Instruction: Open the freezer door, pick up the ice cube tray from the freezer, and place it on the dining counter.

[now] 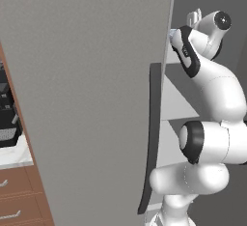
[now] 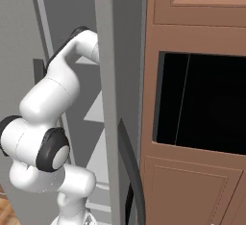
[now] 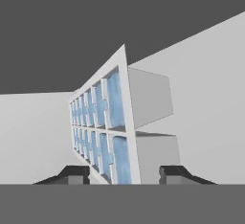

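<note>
Pale blue-white gridded ice cube tray (image 3: pixel 103 127) stands between the fingertips (image 3: pixel 72 174) of the tool (image 3: pixel 123 175), whose grip I cannot tell; close squarely, then lift gently.

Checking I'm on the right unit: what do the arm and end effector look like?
The arm is glossy white, built of rounded, bulbous segments with black bands at the joints and a round dark cap on the end of one upper joint. No cables show. The end effector has two small dark grey, blocky fingertips.
</note>
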Motion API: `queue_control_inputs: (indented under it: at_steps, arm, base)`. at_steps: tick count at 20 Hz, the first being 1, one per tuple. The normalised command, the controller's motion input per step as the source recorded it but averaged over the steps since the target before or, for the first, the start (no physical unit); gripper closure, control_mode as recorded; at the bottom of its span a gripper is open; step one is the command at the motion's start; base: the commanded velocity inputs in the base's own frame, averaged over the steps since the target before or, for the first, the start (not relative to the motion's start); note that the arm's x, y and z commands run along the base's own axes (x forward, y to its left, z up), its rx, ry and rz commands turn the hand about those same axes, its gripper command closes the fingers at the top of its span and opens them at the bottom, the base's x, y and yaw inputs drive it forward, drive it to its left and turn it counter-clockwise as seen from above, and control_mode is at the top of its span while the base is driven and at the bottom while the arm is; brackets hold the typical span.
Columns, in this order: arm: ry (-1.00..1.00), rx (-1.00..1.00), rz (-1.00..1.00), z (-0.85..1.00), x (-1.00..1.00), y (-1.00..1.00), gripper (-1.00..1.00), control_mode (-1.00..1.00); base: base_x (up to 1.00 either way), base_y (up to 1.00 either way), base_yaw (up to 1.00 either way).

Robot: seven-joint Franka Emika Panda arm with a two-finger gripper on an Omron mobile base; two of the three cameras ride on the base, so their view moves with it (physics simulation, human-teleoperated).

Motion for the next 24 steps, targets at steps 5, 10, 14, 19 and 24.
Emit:
queue_control_inputs:
  at_steps: [5,10,14,19,24]
  arm:
    - [0.0,0.0,0.0,0.0,0.0,0.0,1.0,-1.0]
    - [0.0,0.0,0.0,0.0,0.0,0.0,1.0,-1.0]
    - [0.0,0.0,0.0,0.0,0.0,0.0,1.0,-1.0]
    - [0.0,0.0,0.0,0.0,0.0,0.0,1.0,-1.0]
    - [0.0,0.0,0.0,0.01,-0.1,0.0,1.0,-1.0]
  base:
    - [0.0,0.0,0.0]
    - [0.0,0.0,0.0]
    - [0.0,0.0,0.0]
    - [0.0,0.0,0.0]
    - [0.0,0.0,0.0]
